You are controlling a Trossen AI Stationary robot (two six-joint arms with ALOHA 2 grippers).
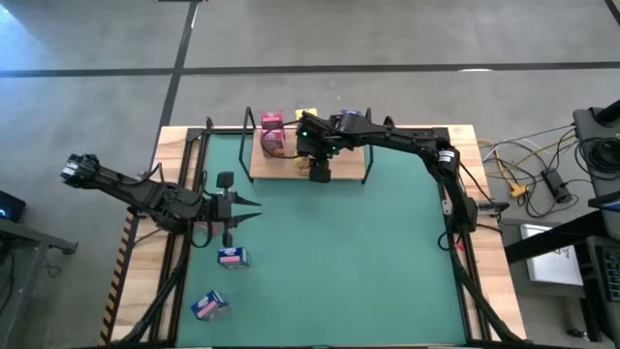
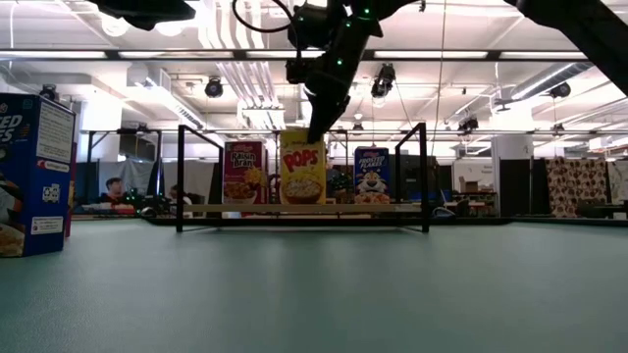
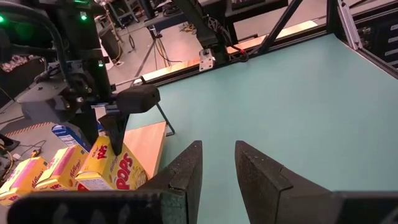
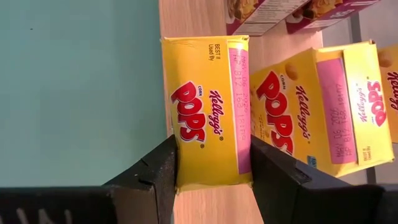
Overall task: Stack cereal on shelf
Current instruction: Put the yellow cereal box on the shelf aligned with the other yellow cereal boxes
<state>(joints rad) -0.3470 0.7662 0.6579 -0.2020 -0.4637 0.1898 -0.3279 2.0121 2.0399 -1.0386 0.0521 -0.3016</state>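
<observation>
- The right gripper (image 1: 319,172) is over the shelf (image 1: 291,167) at the table's far edge, its open fingers around a yellow Pops box (image 4: 210,109) that stands at the board's front edge.
- In the right wrist view, a second yellow Pops box (image 4: 317,106) sits just behind the one between the fingers, and pink boxes (image 4: 292,14) lie beside them.
- From the low view, three fronts show between the black wire brackets (image 2: 181,176): one pink, one yellow, one blue box (image 2: 372,176).
- The left gripper (image 1: 247,215) hovers over the green mat (image 1: 368,262) near the table's left side, its fingers close together and holding nothing.
- Two blue boxes off the shelf: one (image 1: 232,257) just in front of the left gripper, one (image 1: 208,305) near the front-left corner.
- The mat's middle and right side are open.
</observation>
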